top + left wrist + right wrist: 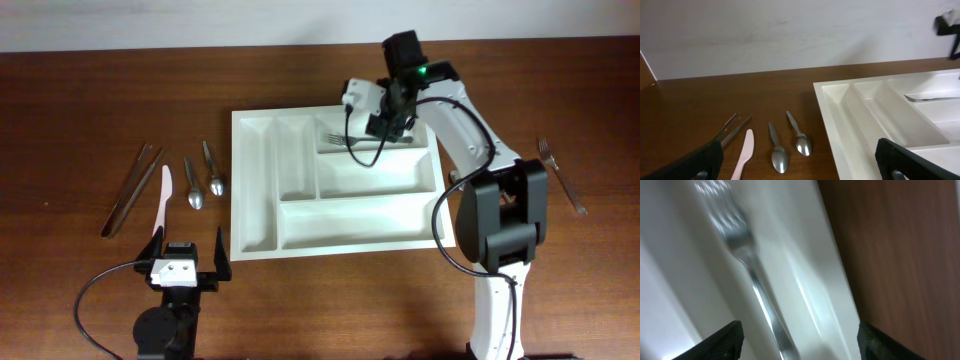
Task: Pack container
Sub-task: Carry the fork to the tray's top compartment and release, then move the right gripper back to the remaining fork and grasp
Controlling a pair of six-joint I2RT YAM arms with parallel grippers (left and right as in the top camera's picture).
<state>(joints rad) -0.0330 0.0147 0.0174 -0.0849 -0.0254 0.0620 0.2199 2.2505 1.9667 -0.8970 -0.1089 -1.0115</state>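
Note:
The container (240, 180) is a large white compartment tray in the middle of the table; its rim (832, 115) also shows in the left wrist view. A metal fork (345, 141) lies in its far wide compartment. My right gripper (392, 128) hovers over that fork's handle end. In the blurred right wrist view the fork (747, 275) lies on the white tray floor (805, 280), and my right gripper (800, 340) stands open, its jaws well apart and clear of the handle. My left gripper (189, 245) is open near the front left, holding nothing (799, 160).
Left of the tray lie metal tongs (130, 190), a pink knife (163, 200) and two spoons (193, 185) (213, 170). Another fork (562, 176) lies on the wood at far right. The right arm's base (500, 220) stands at the table's front edge.

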